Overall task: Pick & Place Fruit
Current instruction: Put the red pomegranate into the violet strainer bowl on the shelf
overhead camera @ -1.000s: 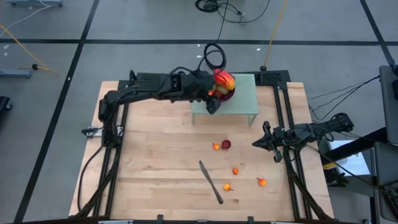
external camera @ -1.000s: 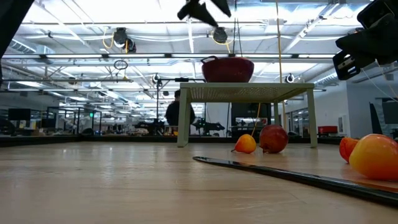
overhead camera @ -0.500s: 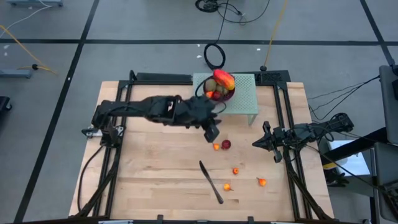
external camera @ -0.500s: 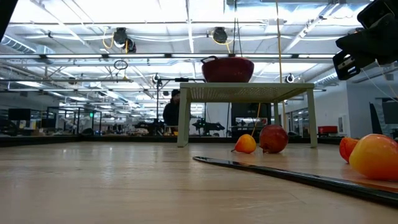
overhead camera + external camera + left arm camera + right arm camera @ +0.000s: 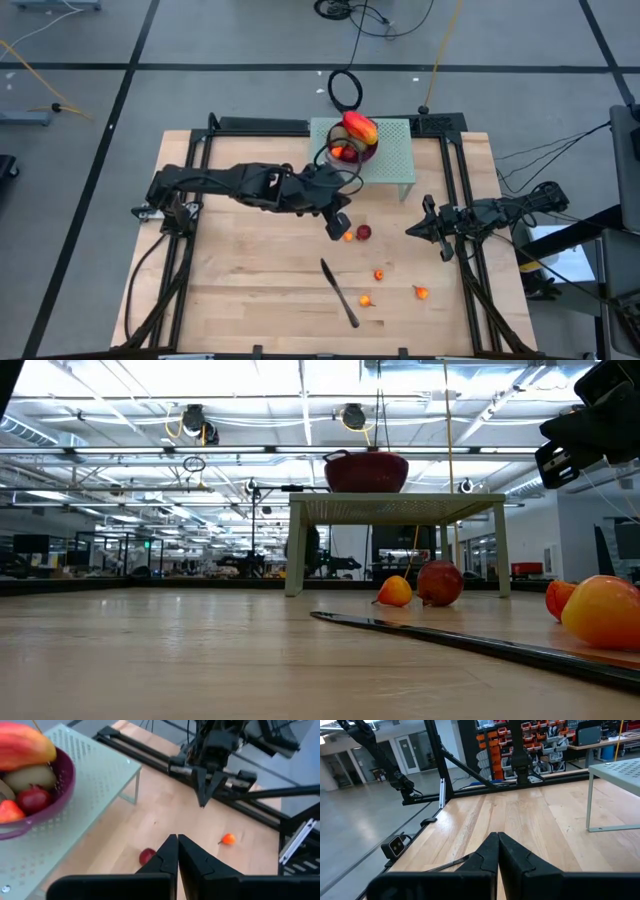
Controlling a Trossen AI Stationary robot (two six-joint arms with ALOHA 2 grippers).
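- Hanging with its fingers pressed together and gripping nothing, the left gripper (image 5: 340,225) is sitting just in front of the stand (image 5: 395,160), out over the wooden table (image 5: 250,280).
- Lying just beside the left gripper, on its side away from the stand, are a tiny orange fruit (image 5: 348,236) and a dark red round fruit (image 5: 364,232), the two almost touching each other.
- Showing in the left wrist view, the red fruit (image 5: 147,855) is lying just past the closed dark fingers (image 5: 167,857), with another small orange fruit (image 5: 228,839) farther on.
- Sitting on the stand is the purple bowl (image 5: 352,150), perforated and rounded, holding a long red-yellow mango (image 5: 360,128), a brownish-green kiwi (image 5: 30,776), a dark red round piece (image 5: 34,799) and a small orange-red piece (image 5: 10,812).
- Standing on thin legs, the stand is a pale green perforated metal shelf.
- Lying farther from the stand than the red fruit are three more tiny orange pieces, (image 5: 379,274), (image 5: 366,299) and (image 5: 421,292), glossy and stemmed.
- Lying flat beside those pieces is the knife (image 5: 340,293), long, slim and dark, angled across the table's pale planks.
- Waiting off to the side of the stand near the table's edge, the right gripper (image 5: 412,230) is resting with its fingers closed and empty.
- Standing in the room behind the stand, in the low view, a person (image 5: 303,550) is showing only as a dark shape.
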